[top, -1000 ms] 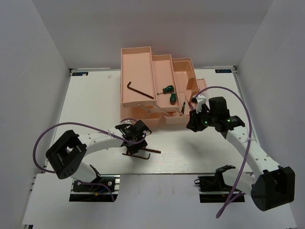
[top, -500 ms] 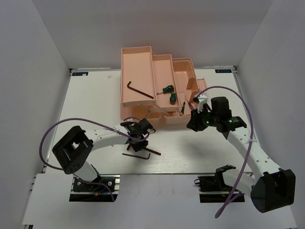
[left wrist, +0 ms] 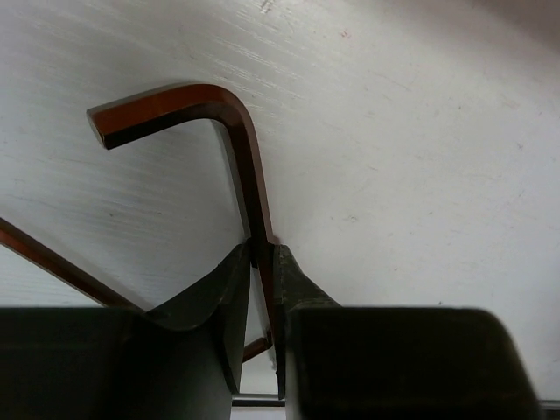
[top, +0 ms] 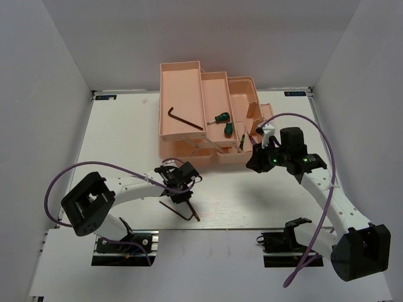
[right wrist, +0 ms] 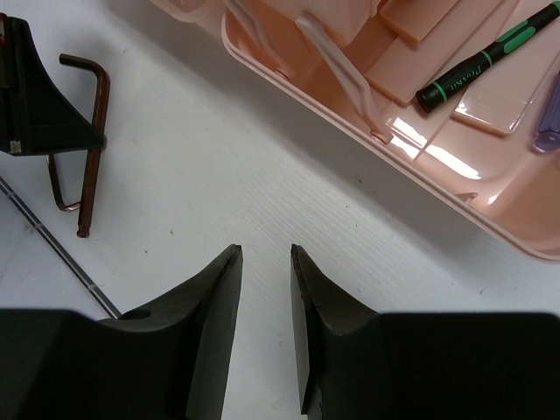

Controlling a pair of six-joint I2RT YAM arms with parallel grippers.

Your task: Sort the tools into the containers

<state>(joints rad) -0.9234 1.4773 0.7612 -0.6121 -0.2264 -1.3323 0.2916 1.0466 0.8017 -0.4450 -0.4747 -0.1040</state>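
White table (top: 126, 138), white walls on three sides. A translucent salmon-pink plastic toolbox (top: 182, 85) sits at 12 o'clock on the table, its tiers fanned open.

We note the left gripper (left wrist: 262, 254) at 7 o'clock from the toolbox. Its fingers (left wrist: 219, 302) are clamped on the shank of a dark brown L-shaped metal hex key (left wrist: 248, 175). Whether that key touches the table we cannot tell.

The right gripper (right wrist: 266, 254) hovers over bare table at 4 o'clock from the toolbox, just off its near rim. Its jaws are slightly parted with nothing between them.

In the widest tray, at 9 o'clock within the toolbox, a second dark brown hex key (top: 184, 118) lies alone. The middle tray holds a stubby green-handled screwdriver (top: 220, 117), with its twin screwdriver (top: 228, 129) near it at 5 o'clock.

In the lowest tray, at 3 o'clock, we see a thin dark-handled precision screwdriver (right wrist: 472, 66) with a green band. Beside it is a thin purple-handled precision screwdriver (right wrist: 549, 131), mostly cut off by the frame edge.
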